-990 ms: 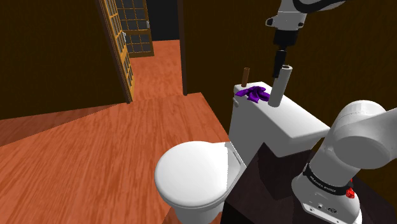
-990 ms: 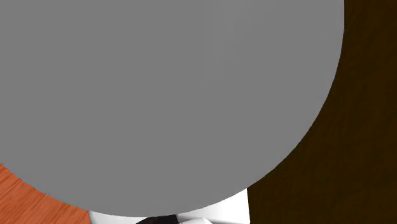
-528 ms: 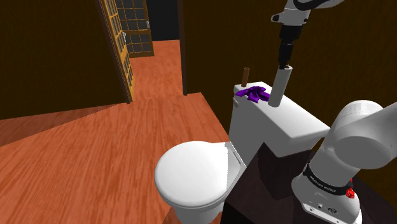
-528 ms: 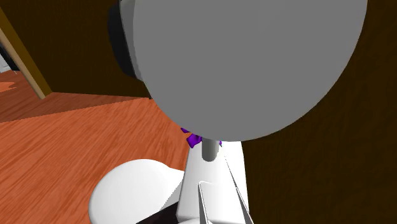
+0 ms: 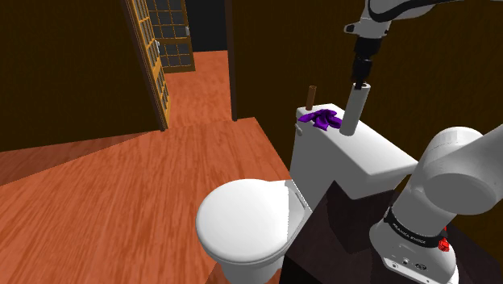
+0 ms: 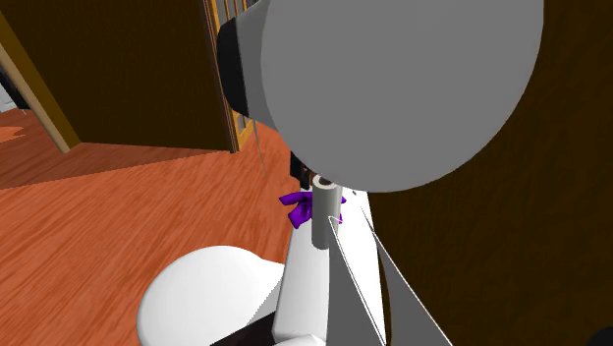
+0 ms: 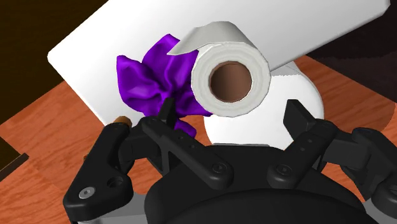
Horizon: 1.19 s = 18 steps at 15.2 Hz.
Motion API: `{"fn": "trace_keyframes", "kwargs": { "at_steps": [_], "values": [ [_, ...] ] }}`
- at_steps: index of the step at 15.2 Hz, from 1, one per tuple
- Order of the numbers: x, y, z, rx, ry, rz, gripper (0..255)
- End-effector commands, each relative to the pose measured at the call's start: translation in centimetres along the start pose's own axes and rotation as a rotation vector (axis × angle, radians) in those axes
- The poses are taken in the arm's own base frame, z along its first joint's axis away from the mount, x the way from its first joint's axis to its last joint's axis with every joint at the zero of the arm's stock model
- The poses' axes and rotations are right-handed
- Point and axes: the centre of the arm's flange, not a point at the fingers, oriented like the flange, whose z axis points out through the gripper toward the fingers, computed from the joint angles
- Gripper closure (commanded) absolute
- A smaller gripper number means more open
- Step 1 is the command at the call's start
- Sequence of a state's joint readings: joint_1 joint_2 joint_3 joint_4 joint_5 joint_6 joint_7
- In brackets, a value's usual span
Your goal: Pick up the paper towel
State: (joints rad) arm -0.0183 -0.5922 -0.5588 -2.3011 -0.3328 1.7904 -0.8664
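- The gripper [image 5: 360, 77] hangs in the upper right of the shoulder view, straight above the roll [image 5: 352, 110]. In the wrist view its fingers [image 7: 298, 121] are spread wide and hold nothing.
- The roll stands on end on the tank [image 5: 367, 157], right of centre in the shoulder view. A purple cloth [image 5: 320, 119] lies just beside it on the left, and a brown peg [image 5: 312, 95] stands behind the cloth.
- First worry is tipping. The roll is tall and narrow on a slick lid, so if one finger touches before the other it will likely topple, and it could go over the tank's edge to the floor [image 5: 121, 185].
- Second is clearance. In the wrist view the open span looks only a little wider than the roll [image 7: 229, 79], so a slight sideways error on the way down would put a fingertip on the rim and squash or shove the roll.
- Third is the cloth [image 7: 153, 79]. One finger lines up right over it, and closing there could pinch fabric in with the paper and drag it along.
- Fourth is a soft, shallow grip. A loose flap of sheet sticks out on the cloth side. If the fingers catch only that flap or the top edge, the paper may compress, unwind or slip out on the lift.
- In the second exterior view the arm [image 6: 393, 79] leaves the contact zone in sight, so that view gives a way of checking the descent.
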Motion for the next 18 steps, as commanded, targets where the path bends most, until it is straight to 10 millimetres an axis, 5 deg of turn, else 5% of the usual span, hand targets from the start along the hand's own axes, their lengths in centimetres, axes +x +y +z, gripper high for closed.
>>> {"fn": "trace_keyframes", "kwargs": {
  "at_steps": [1,4,5,14,18],
  "values": [
    [0.1,0.1,1.1,0.0,0.0,-0.001,0],
    [0.1,0.1,1.9,0.0,0.0,-0.001,0],
    [0.0,0.1,1.9,0.0,0.0,-0.001,255],
    [0.1,0.1,1.9,0.0,0.0,-0.001,255],
    [0.1,0.2,-0.2,0.0,0.0,-0.001,255]
  ]
}}
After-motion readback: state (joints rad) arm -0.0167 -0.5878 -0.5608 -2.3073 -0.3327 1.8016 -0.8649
